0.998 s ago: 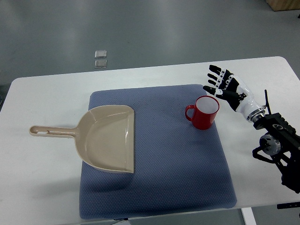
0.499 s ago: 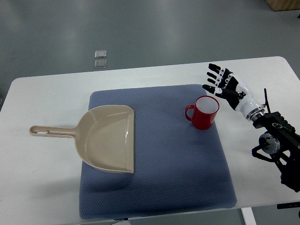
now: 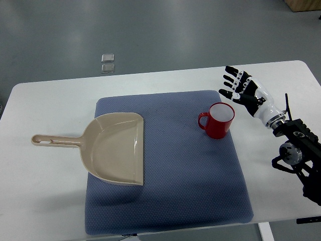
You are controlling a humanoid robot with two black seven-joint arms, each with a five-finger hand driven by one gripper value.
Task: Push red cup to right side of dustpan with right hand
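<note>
You have the red cup [image 3: 218, 120] standing upright on the blue mat [image 3: 170, 201], in the mat's far right part, with its open mouth facing up and its white inside showing. Its handle [image 3: 202, 121] sticks out to the picture's left, toward the dustpan [image 3: 113, 147], so the cup's handle-to-body line runs roughly left to right across the table.

The dustpan lies flat on the left part of the mat, well apart from the cup. Its long axis also runs left to right: the thin handle reaches off the mat's left edge onto the white table [image 3: 45, 181], and the wide open lip faces right, toward the cup.

Your right hand [image 3: 244, 91] comes in from the right edge and hovers just beyond the mat's far right corner, near the cup's right rim but not touching it as far as you can see. Its fingers [image 3: 230, 80] are spread and extended toward the upper left, holding nothing.

Beyond the table, two small clear squares [image 3: 107, 63] lie on the grey floor
</note>
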